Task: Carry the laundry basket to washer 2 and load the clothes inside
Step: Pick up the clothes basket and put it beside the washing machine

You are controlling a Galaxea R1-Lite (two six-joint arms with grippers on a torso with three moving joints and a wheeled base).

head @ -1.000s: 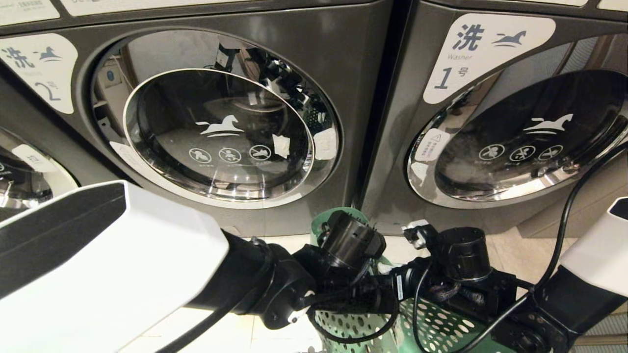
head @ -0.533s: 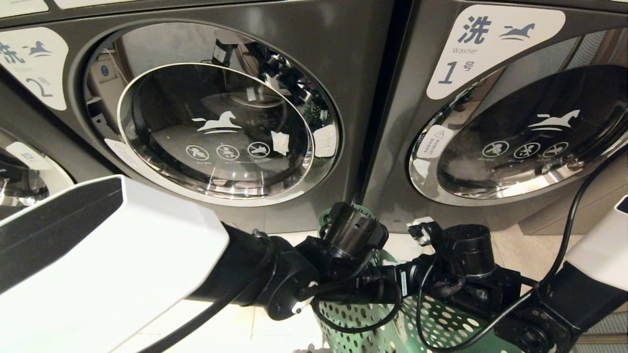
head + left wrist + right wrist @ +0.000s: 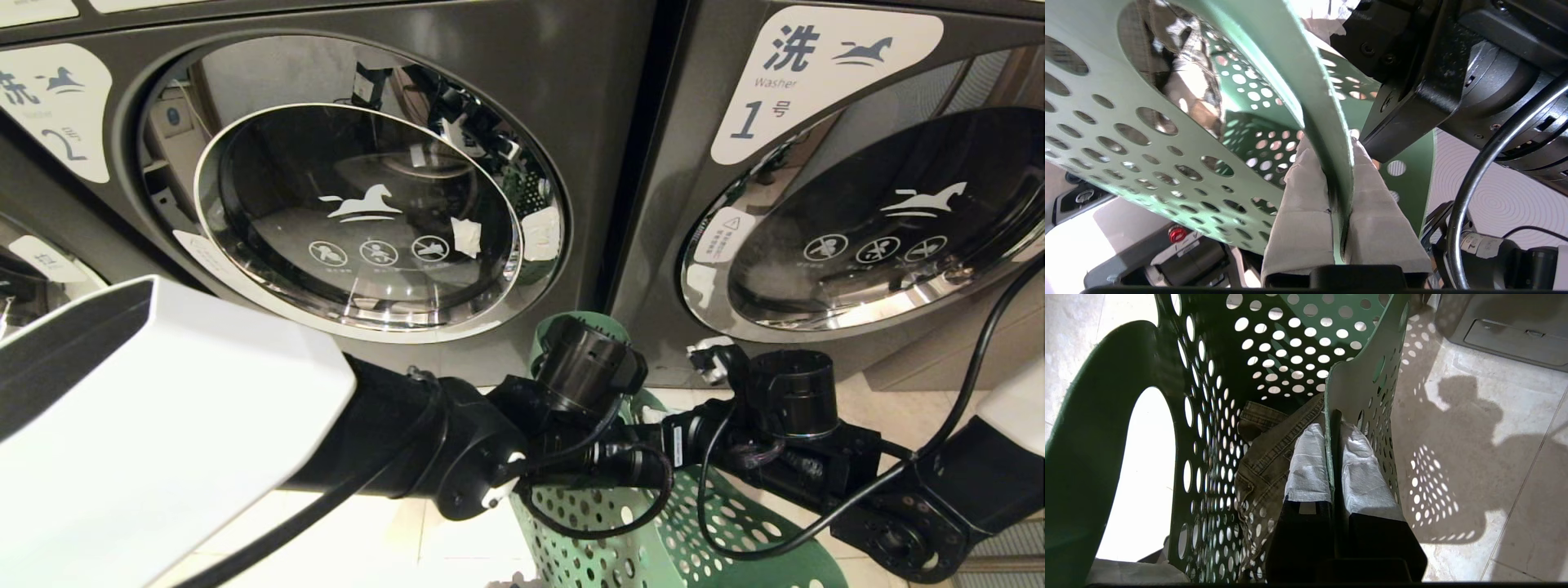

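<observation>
Both arms meet low in front of the machines, each pinching the rim of the tall green plastic laundry basket (image 3: 653, 539) with its hole-pierced walls. The left gripper (image 3: 1337, 163) is clamped on a thin edge of the wall, its cloth-wrapped fingers (image 3: 1302, 212) pressed to either side. The right gripper (image 3: 1333, 437) is clenched the same way on another wall edge. The basket sits just before the dark grey front-load washer 2 (image 3: 359, 212), whose chrome-rimmed glass door is closed. Inside the basket lie the grey-beige clothes (image 3: 1265, 457), bunched beside the right fingers.
</observation>
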